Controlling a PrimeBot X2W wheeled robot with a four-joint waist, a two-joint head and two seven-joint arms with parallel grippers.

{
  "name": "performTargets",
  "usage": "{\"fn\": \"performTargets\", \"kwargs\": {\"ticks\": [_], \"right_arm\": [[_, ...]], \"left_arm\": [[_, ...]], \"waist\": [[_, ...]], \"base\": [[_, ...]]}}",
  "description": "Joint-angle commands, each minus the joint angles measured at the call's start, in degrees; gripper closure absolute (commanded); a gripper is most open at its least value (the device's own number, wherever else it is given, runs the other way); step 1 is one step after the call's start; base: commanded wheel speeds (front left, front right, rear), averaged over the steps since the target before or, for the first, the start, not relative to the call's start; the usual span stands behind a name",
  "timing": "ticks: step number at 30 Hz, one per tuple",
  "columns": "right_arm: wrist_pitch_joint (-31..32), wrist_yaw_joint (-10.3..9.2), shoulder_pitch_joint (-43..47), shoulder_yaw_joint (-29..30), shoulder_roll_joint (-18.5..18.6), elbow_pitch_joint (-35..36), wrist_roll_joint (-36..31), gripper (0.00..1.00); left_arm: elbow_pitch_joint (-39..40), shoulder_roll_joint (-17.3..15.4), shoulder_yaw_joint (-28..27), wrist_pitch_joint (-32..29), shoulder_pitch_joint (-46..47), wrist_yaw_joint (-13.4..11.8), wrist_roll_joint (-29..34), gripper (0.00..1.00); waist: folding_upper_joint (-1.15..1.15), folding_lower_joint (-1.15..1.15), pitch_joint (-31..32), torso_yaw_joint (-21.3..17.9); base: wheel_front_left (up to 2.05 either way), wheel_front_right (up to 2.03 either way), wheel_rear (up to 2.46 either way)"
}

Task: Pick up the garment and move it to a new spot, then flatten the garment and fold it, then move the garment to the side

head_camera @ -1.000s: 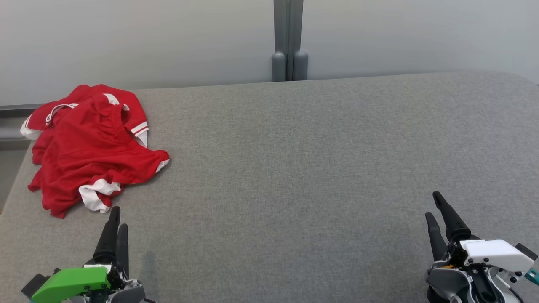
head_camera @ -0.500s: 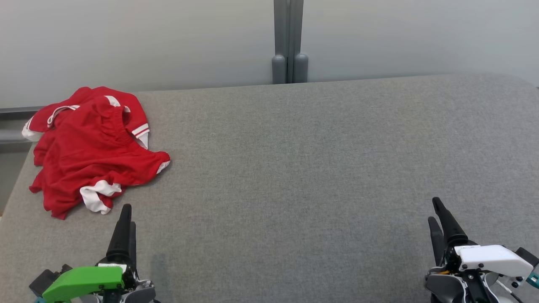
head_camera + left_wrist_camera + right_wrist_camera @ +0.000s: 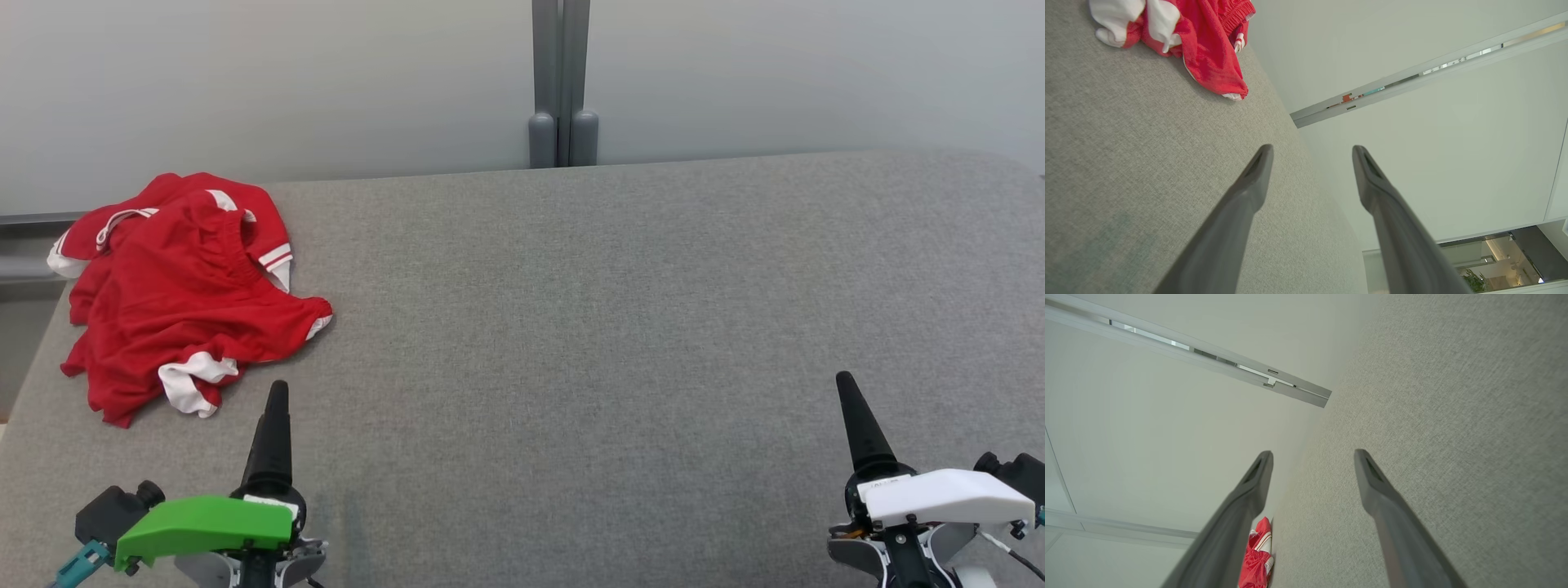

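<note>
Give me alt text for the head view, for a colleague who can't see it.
A crumpled red garment with white trim lies at the far left of a gray fabric surface, untouched. The left gripper points up just short of it; the right gripper sits at lower right, well away.

No text, brand, number or sign could be read anywhere, and the small white tag [image 3: 880,483] at the base of the right gripper [image 3: 846,384] bore marks too tiny to make out.
</note>
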State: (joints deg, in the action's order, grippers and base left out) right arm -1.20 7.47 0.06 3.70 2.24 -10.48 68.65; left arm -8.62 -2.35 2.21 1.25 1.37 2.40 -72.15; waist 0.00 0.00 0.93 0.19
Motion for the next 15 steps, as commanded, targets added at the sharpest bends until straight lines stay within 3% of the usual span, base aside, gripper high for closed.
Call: {"fn": "performTargets", "kwargs": {"ticks": [1, 15], "right_arm": [[-0.70, 0.01, -0.13, -0.43, 0.33, 1.74, -2.44, 0.00], [-3.49, 0.02, 1.97, -2.72, 0.42, 3.88, -17.82, 0.00]], "left_arm": [[1.29, -0.31, 0.65, 0.66, -0.02, -0.38, 3.17, 0.00], [1.95, -0.39, 3.53, 3.43, -1.88, -1.90, 18.55, 0.00]], "waist": [[0.00, 0.00, 0.07, 0.00], [0.00, 0.00, 0.72, 0.11]], "base": [[0.00, 0.00, 0.00], [0.00, 0.00, 0.00]]}}
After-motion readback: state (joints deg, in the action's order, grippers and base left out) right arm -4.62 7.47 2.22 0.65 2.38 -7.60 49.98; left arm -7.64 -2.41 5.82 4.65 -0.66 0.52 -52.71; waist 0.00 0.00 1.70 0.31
